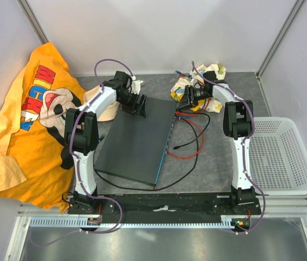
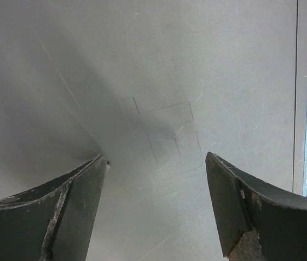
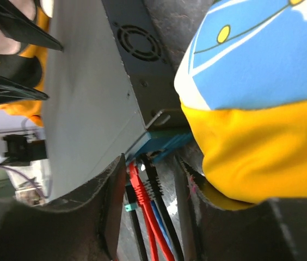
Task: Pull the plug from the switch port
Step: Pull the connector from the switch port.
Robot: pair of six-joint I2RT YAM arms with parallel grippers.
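Right gripper [image 3: 151, 159] part-open astride the plug [image 3: 136, 182]; left gripper [image 2: 156, 157] spread wide over the switch [image 2: 142, 65].
I judge the left is there to brace it against the pull. The plug lies between the right jaws, nose ahead into the teal edge [image 3: 164, 142], lead [image 3: 153, 234] trailing back under the wrist, long axis along the jaws.

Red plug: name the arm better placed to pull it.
Right. The right pincer straddles the red plug at the switch port edge; the left pincer hovers open over the switch top, away from the ports.
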